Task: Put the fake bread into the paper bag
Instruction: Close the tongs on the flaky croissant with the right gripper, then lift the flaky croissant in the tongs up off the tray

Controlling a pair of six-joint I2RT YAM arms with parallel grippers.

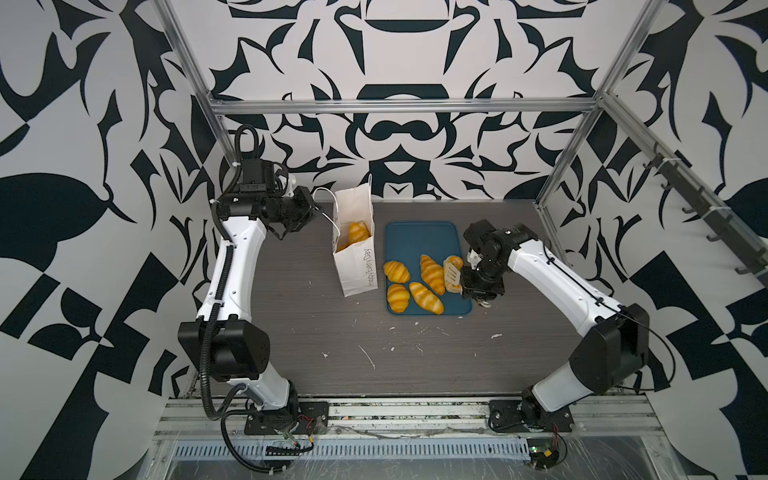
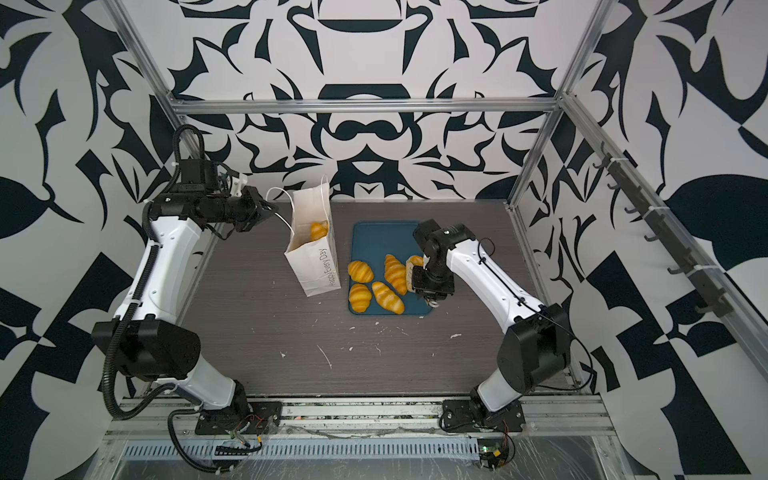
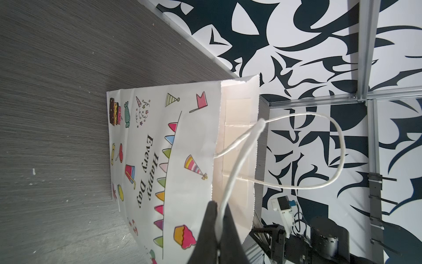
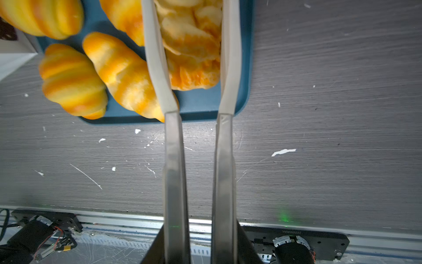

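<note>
- My left gripper [image 3: 219, 205] has its jaws together on one cord handle [image 3: 237, 160] of the paper bag [image 3: 182, 137]. The bag stands upright on the table [image 1: 316, 332], just left of the blue tray [image 1: 415, 237], and both top views show its mouth open.
- At least two golden pastries lie inside the bag, and four croissants [image 1: 396, 271] lie on the tray on the bag's side.
- My right gripper [image 4: 190, 13] is down at the tray's right edge, holding tongs with their pale tips pressed against both sides of a flaky pastry [image 4: 194, 57]. I read that as clamped on it. The pastry looks to be resting on the tray, not lifted.
- As I judge it, the step in hand is to secure this grip and lift.
- The piece looks soft and crumpled, so I want just enough squeeze to carry it. Too much would fold it between the tips, and too little would let it slip on the way across.
- The nearest croissant [image 4: 123, 75] sits just beside the outer face of one tip. I plan to lift straight up first, so it is not dragged along or nudged off the tray.
- After that I would carry the pastry high over the other croissants, clear of the bag's rim, and come down onto the mouth from above. I would let go only once the pastry is between the paper walls.
- With the left arm I want the handle held taut enough to hold the mouth open, without pulling sideways. The bag is light paper and could tip.
</note>
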